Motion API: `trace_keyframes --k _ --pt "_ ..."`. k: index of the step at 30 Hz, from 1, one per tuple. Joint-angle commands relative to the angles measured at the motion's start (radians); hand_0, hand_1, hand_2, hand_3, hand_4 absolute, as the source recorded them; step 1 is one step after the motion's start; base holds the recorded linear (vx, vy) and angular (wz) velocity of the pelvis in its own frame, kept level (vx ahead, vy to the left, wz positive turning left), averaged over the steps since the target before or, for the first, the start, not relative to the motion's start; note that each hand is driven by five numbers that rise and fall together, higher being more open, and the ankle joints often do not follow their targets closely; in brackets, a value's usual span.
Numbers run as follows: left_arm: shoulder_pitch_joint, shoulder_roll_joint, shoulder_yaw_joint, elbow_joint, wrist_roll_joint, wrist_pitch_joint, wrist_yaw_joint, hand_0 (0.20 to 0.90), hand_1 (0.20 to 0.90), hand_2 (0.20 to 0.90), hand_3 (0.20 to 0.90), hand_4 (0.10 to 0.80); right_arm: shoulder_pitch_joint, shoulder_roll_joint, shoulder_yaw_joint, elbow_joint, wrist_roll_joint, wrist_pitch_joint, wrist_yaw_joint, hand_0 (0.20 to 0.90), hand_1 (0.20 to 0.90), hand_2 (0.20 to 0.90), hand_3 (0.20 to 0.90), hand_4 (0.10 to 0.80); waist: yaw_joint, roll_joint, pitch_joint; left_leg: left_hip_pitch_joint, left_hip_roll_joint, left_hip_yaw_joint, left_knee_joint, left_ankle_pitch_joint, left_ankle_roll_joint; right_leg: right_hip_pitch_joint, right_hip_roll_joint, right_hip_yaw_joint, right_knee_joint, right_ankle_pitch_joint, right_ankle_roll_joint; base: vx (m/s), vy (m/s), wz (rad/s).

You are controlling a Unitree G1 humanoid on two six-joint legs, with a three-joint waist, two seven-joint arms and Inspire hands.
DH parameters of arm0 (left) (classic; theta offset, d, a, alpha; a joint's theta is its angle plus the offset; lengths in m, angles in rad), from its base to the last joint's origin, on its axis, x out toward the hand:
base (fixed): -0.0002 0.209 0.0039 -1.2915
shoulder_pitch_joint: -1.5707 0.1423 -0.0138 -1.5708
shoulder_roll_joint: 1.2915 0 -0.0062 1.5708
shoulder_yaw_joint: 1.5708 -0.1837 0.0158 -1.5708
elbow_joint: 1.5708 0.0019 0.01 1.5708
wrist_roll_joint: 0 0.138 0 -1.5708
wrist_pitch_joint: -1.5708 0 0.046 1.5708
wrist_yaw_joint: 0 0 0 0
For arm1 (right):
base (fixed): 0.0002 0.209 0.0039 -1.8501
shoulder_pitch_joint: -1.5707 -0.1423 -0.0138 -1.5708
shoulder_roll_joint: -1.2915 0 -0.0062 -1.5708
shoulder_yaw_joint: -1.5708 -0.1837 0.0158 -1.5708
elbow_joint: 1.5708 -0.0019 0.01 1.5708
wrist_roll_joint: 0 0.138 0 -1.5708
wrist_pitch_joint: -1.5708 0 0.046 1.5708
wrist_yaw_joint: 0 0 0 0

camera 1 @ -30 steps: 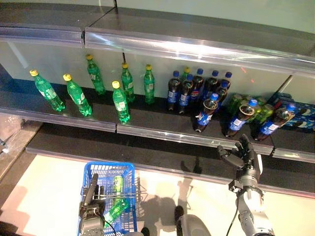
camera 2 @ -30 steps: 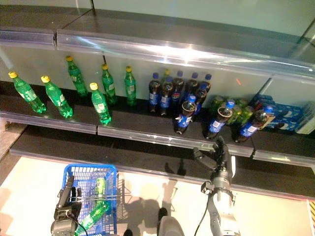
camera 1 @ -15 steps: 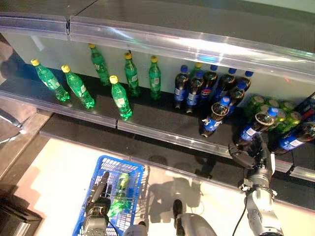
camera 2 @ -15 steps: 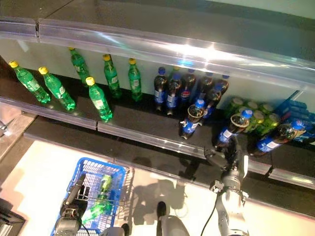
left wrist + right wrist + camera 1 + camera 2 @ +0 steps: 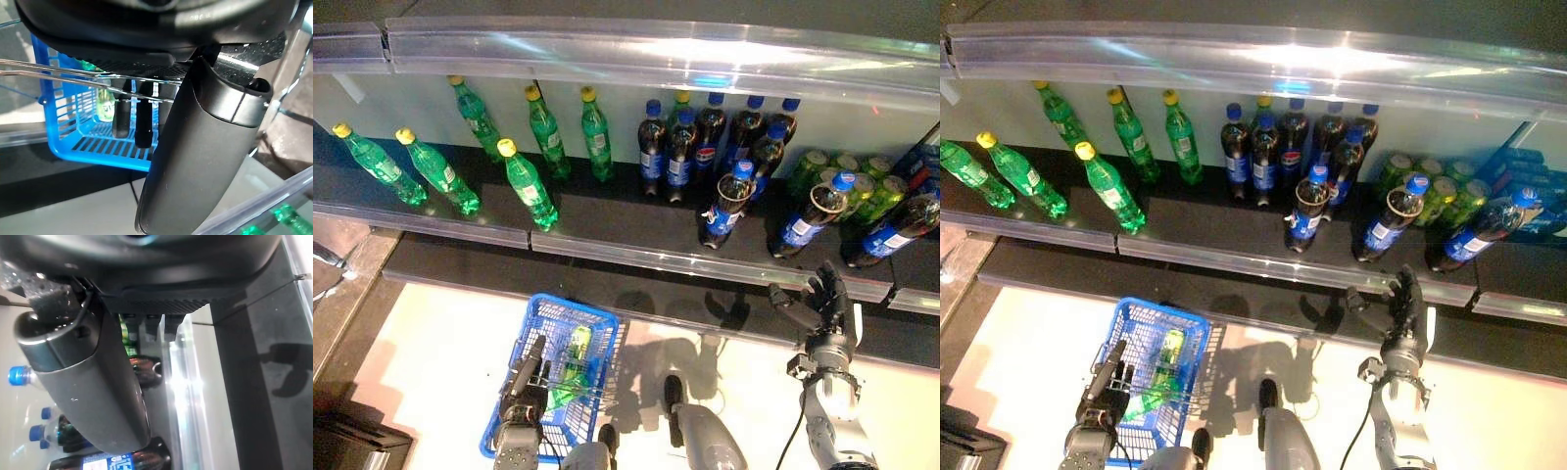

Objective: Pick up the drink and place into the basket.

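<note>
Drink bottles [image 5: 722, 201] plastic, shelved | left hand [image 5: 523, 377] fingers clasp wire basket [image 5: 597, 328] handle | right hand [image 5: 822, 305] fingers spread

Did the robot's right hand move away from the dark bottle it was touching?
Yes. The right hand has dropped below the shelf's front edge; earlier it reached the dark bottle.

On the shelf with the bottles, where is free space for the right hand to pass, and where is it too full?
Bare dark shelf lies between the front green plastic bottle and the leaning dark cola bottle with blue cap, along the front edge. Behind, the cluster of upright cola bottles is crowded. The open right hand hovers before the tilted cola bottles, also tight.
</note>
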State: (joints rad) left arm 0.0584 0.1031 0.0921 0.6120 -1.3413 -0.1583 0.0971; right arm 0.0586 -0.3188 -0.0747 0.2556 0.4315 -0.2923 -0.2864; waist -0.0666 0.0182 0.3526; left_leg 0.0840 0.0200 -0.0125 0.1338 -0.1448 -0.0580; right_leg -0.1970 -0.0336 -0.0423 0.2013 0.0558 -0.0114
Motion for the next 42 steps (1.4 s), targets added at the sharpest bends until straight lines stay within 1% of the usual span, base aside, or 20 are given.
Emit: trace_keyframes --k 1,9,13,19,21,24,28,30,31,36,42 --pt "-0.02 0.097 0.053 -0.205 -0.054 -0.138 -0.14 0.3 0.3 0.3 0.2 0.1 -0.048 -0.069 -0.016 -0.137 -0.024 -0.148 -0.014 0.9 0.9 0.9 0.9 0.8 0.0 -0.006 -0.041 -0.108 -0.056 -0.003 0.069 0.052 0.052 0.071 -0.024 0.032 -0.007 -0.067 0.119 0.0 0.0 0.0" --pt "-0.02 0.109 0.058 -0.187 -0.057 -0.117 -0.132 0.3 0.3 0.3 0.2 0.1 -0.056 -0.068 -0.017 -0.171 -0.05 -0.133 -0.018 0.9 0.9 0.9 0.9 0.8 0.008 -0.006 -0.013 -0.116 -0.072 0.005 0.107 0.048 0.068 0.087 -0.029 0.044 -0.001 -0.052 0.135 0.027 0.008 0.0" --pt "-0.019 0.117 0.054 -0.19 -0.055 -0.116 -0.128 0.3 0.3 0.3 0.2 0.1 -0.063 -0.074 -0.008 -0.19 -0.049 -0.13 -0.025 0.9 0.9 0.9 0.9 0.8 0.016 -0.01 0.006 -0.147 -0.074 0.017 0.162 0.031 0.072 0.078 -0.037 0.047 0.011 -0.051 0.14 0.003 -0.015 -0.07" --pt "-0.038 0.144 0.049 -0.215 -0.084 -0.111 -0.115 0.3 0.3 0.3 0.2 0.1 -0.084 -0.086 0.013 -0.226 -0.06 -0.16 -0.074 0.9 0.9 0.9 0.9 0.8 0.029 -0.016 0.06 -0.252 -0.076 0.038 0.306 -0.012 0.075 0.033 -0.049 0.048 0.064 -0.059 0.136 -0.047 -0.031 -0.04" --pt "-0.059 0.158 0.035 -0.23 -0.101 -0.124 -0.112 0.3 0.3 0.3 0.2 0.1 -0.109 -0.093 0.029 -0.248 -0.066 -0.177 -0.096 0.9 0.9 0.9 0.9 0.8 0.032 -0.016 0.088 -0.317 -0.084 0.044 0.373 -0.033 0.077 -0.006 -0.049 0.05 0.093 -0.064 0.134 -0.184 -0.031 0.01" --pt "-0.086 0.171 0.012 -0.248 -0.116 -0.148 -0.109 0.3 0.3 0.3 0.2 0.1 -0.138 -0.112 0.053 -0.289 -0.074 -0.187 -0.119 0.9 0.9 0.9 0.9 0.8 0.033 -0.013 0.117 -0.404 -0.089 0.046 0.46 -0.064 0.079 -0.061 -0.042 0.054 0.126 -0.067 0.133 -0.156 -0.024 -0.01" --pt "-0.1 0.181 -0.017 -0.278 -0.128 -0.182 -0.097 0.3 0.3 0.3 0.2 0.1 -0.152 -0.133 0.096 -0.353 -0.089 -0.186 -0.129 0.9 0.9 0.9 0.9 0.8 0.032 -0.008 0.147 -0.472 -0.09 0.048 0.533 -0.095 0.084 -0.107 -0.027 0.068 0.157 -0.075 0.134 -0.107 -0.004 -0.03" --pt "-0.103 0.181 -0.024 -0.287 -0.127 -0.189 -0.09 0.3 0.3 0.3 0.2 0.1 -0.154 -0.136 0.105 -0.364 -0.097 -0.187 -0.132 0.9 0.9 0.9 0.9 0.8 0.032 -0.006 0.149 -0.487 -0.089 0.049 0.543 -0.098 0.083 -0.117 -0.023 0.071 0.16 -0.075 0.134 -0.084 0.003 -0.13" --pt "-0.115 0.183 -0.044 -0.297 -0.131 -0.216 -0.086 0.3 0.3 0.3 0.2 0.1 -0.171 -0.157 0.134 -0.39 -0.123 -0.19 -0.154 0.9 0.9 0.9 0.9 0.8 0.031 -0.007 0.165 -0.515 -0.09 0.052 0.56 -0.102 0.085 -0.135 -0.016 0.08 0.163 -0.075 0.136 -0.106 -0.001 -0.07" --pt "-0.138 0.199 -0.063 -0.294 -0.137 -0.236 -0.078 0.3 0.3 0.3 0.2 0.1 -0.218 -0.18 0.16 -0.416 -0.131 -0.213 -0.188 0.9 0.9 0.9 0.9 0.8 0.035 -0.01 0.167 -0.556 -0.084 0.052 0.563 -0.11 0.085 -0.157 0.001 0.09 0.139 -0.07 0.141 -0.075 -0.018 -0.2" --pt "-0.146 0.211 -0.06 -0.287 -0.135 -0.243 -0.071 0.3 0.3 0.3 0.2 0.1 -0.265 -0.189 0.16 -0.457 -0.136 -0.213 -0.209 0.9 0.9 0.9 0.9 0.8 0.043 -0.022 0.167 -0.557 -0.085 0.052 0.533 -0.108 0.087 -0.143 0.016 0.099 0.088 -0.06 0.143 -0.022 -0.02 -0.07"
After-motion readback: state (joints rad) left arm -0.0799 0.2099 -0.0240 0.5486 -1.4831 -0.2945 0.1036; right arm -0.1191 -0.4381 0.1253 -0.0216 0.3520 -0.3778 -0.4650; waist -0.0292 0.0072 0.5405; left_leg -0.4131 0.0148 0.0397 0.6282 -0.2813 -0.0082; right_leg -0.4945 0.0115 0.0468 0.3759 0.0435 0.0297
